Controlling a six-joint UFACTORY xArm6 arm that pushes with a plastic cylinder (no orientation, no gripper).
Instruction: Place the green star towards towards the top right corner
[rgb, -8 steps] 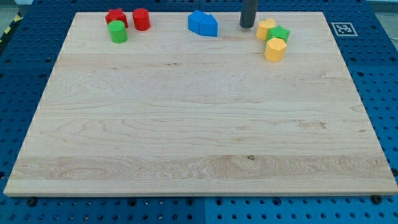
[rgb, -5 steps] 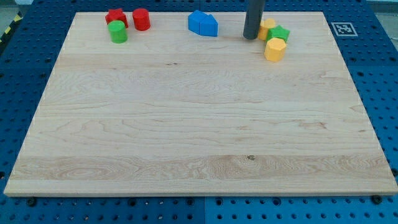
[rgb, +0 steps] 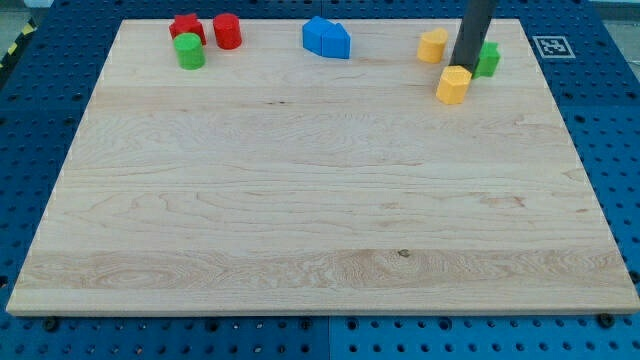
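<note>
The green star (rgb: 488, 58) lies near the board's top right, partly hidden behind my rod. My tip (rgb: 465, 64) rests on the board touching the star's left side. A yellow block (rgb: 454, 84) lies just below the tip. Another yellow block (rgb: 433, 45) lies to the tip's left, apart from it.
Two blue blocks (rgb: 327, 38) sit together at top centre. Two red blocks (rgb: 186, 27) (rgb: 227, 30) and a green cylinder (rgb: 189, 51) cluster at top left. The wooden board (rgb: 320, 200) lies on a blue pegboard, with a marker tag (rgb: 551, 46) past its top right corner.
My tip moved right between the yellow blocks, pushing the green star right. The lower yellow block shifted down and right; the upper yellow one shifted slightly right.
</note>
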